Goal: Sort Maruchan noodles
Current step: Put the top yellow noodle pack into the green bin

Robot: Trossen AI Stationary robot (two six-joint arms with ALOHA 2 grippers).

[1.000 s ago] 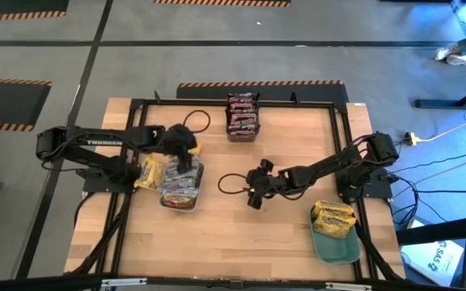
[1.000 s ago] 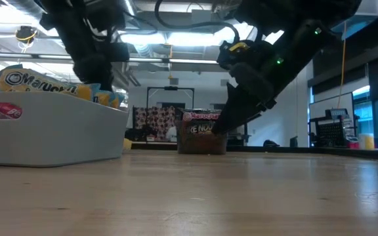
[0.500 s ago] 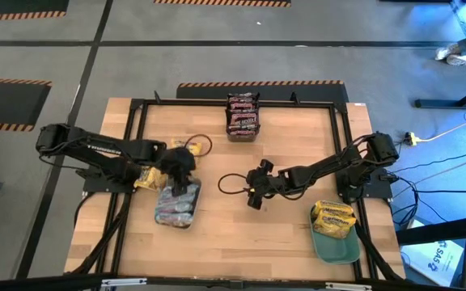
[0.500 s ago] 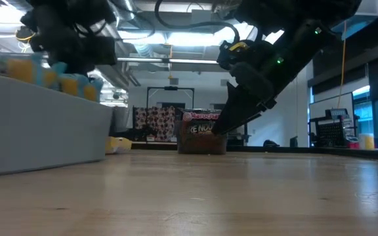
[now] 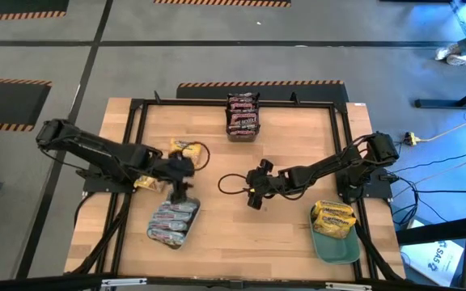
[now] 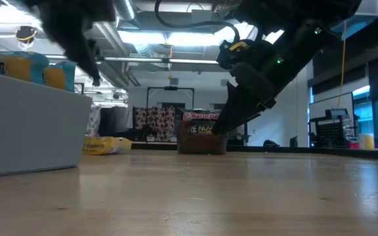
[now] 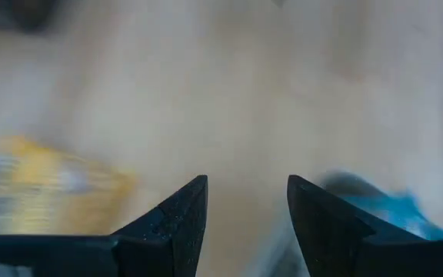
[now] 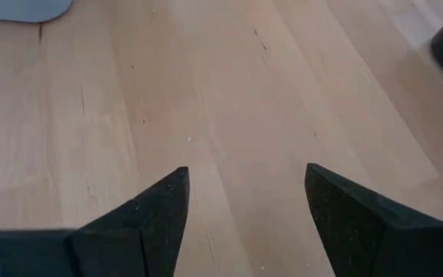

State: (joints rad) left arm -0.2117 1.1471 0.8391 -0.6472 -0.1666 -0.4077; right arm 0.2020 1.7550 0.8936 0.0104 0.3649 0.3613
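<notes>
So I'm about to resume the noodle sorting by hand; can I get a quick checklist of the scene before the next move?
1. Left gripper empty: ok, open fingers with nothing between them.
2. Right gripper empty: ok, open over bare table.
3. Grey tray square to the table: not ok, it lies askew, holding blue packets.
4. Yellow packets sorted: not ok, some lie loose on the wood.
5. Teal tray holds yellow packets: ok.
6. Dark packets stacked at far edge: ok.
</notes>
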